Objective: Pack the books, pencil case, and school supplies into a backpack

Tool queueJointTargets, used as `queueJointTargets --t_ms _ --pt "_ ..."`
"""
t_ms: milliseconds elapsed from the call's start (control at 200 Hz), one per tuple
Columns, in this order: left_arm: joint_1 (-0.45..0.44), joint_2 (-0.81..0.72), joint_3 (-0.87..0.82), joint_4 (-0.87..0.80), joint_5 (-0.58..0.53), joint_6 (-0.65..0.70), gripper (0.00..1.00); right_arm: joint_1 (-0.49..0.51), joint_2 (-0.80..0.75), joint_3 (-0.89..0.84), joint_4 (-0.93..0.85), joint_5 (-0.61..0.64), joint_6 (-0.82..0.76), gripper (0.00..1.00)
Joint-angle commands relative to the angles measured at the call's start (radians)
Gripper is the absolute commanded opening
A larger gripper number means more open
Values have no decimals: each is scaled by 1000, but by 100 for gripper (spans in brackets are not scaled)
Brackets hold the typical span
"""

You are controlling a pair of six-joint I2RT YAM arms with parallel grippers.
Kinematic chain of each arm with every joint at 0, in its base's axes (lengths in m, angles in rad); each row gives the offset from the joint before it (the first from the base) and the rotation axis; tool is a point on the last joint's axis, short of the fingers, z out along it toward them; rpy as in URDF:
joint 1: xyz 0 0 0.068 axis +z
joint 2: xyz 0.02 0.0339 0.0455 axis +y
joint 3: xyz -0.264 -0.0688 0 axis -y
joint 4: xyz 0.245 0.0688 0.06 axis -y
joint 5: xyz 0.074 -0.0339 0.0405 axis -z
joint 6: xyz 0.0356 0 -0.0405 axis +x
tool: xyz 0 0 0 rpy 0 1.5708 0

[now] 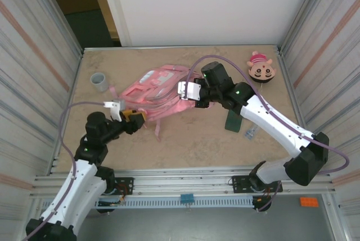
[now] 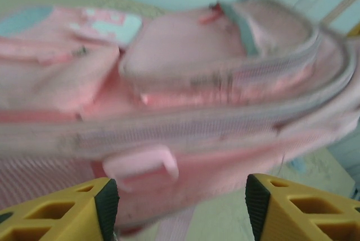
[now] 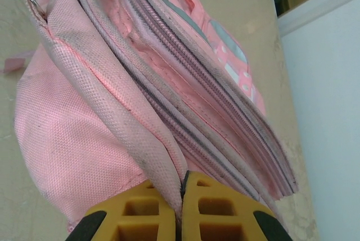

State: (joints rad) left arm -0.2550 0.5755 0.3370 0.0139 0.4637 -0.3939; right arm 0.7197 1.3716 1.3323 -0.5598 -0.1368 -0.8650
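At the left, the left end effector [image 2: 181,201] gapes open and empty just before the pink backpack [image 2: 197,83] held up by the right one; closing on the loose tab [image 2: 140,165] might only drag the bag. At the right, the right end effector [image 3: 181,196] is clamped on a thin fabric lip of it, a pinch that could slip; the dark green pencil case [image 1: 233,120] beneath its arm risks a knock; no writing is legible.

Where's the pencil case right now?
In the top view the pencil case lies right of the backpack, partly under the right arm, with the small pale supply item just beside it.
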Motion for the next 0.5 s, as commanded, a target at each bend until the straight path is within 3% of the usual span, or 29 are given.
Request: queueJointTargets --t_ms 0,175,296,406,496 --pt "-78 -27 -51 72 -116 -1 62 -5 -25 77 80 -25 65 0" --pt "-177 -28 -116 75 -262 -7 59 -2 -17 84 96 -47 72 0" --pt "-184 -10 -162 102 -293 -34 57 -1 -8 90 101 -48 75 0" --pt "-183 25 -192 133 -325 -44 49 7 -5 92 111 -47 74 0" --pt "-184 59 -207 159 -342 -47 52 12 -1 95 108 -45 73 0"
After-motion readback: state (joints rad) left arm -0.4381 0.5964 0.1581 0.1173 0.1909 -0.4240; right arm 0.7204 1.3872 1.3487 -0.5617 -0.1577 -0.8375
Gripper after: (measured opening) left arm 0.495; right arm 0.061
